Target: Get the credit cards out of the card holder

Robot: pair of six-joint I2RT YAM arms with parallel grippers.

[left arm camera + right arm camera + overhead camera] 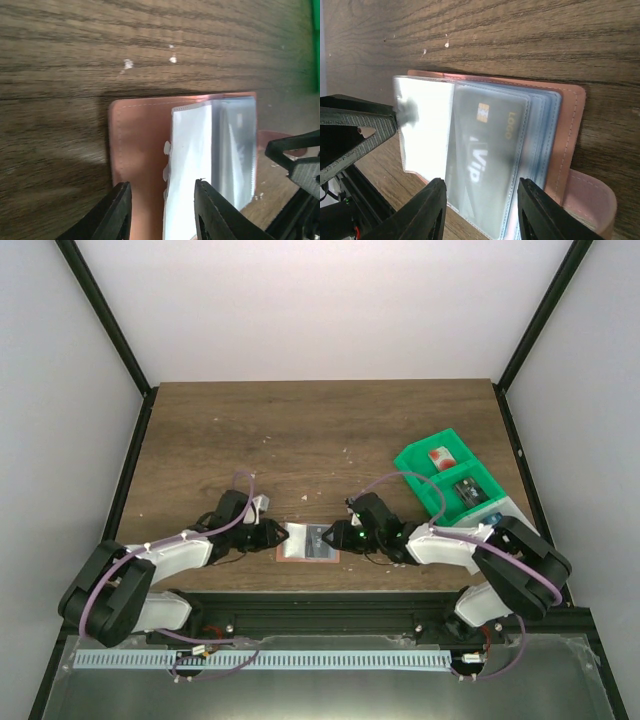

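The card holder [307, 542] lies open near the table's front edge, between my two grippers. Its tan-pink cover [137, 135] and clear sleeves [215, 145] show in the left wrist view. In the right wrist view a dark grey card [487, 150] marked "Vip" sits inside the top sleeve, over the cover [570, 130]. My left gripper [162, 202] is open, its jaws either side of the holder's left half. My right gripper [481, 202] is open, its jaws either side of the sleeve with the dark card. A red and white card [438, 457] and a dark card [468, 488] lie in the green tray.
The green compartment tray [412, 462] stands at the right, beside my right arm. A bit of blue [494, 518] shows at its near end. The holder's pink closing flap [592, 200] sticks out at its right side. Small white crumbs [128, 64] dot the wood.
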